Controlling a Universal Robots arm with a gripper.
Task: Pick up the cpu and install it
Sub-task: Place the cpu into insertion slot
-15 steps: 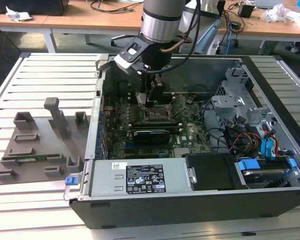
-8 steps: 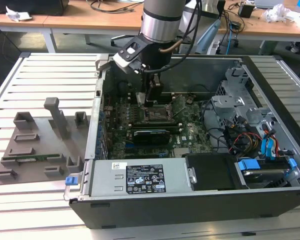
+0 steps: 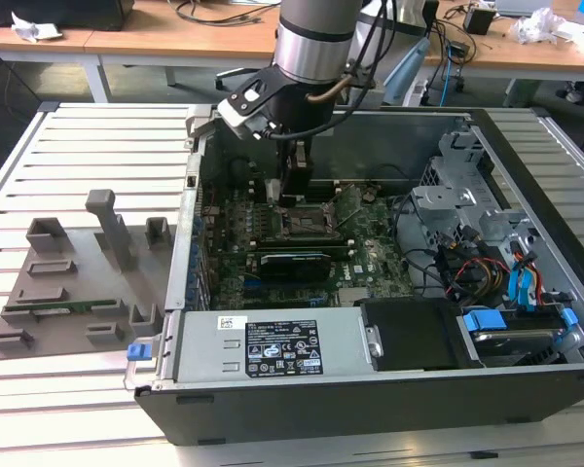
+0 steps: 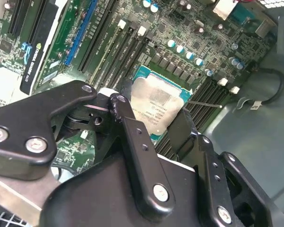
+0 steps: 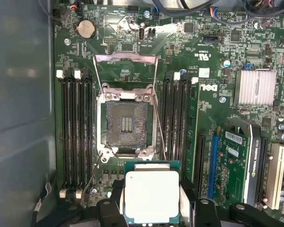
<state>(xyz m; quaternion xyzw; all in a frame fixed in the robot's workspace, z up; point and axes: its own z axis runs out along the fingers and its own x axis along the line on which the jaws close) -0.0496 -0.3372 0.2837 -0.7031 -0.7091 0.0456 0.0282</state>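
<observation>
Cpu [image 5: 151, 196] clamped in gripper [image 3: 294, 191] over motherboard [image 5: 217, 71].
Held just beside open socket [image 5: 127, 124], latch frame [image 5: 125, 58] raised; inside case [image 3: 370, 409] at the exterior view's centre.

A: Obs. 1: the cpu [image 5: 151, 196], a small flat square chip, is showing a silver-grey metal top and a teal-green rim.
B: Confirming. The flat circuit-board motherboard [image 5: 217, 80] is reading dark green, with white print speckling it.
A: The square socket frame [image 5: 127, 124] is appearing dark grey, a fine dotted grid running across its centre.
B: One long plastic expansion slot [image 5: 213, 163] is standing out bright blue; the finned metal heatsink [image 5: 255, 86] is showing silver stripes.
A: The slatted metal table [image 3: 88, 146] is looking pale grey, banded.
</observation>
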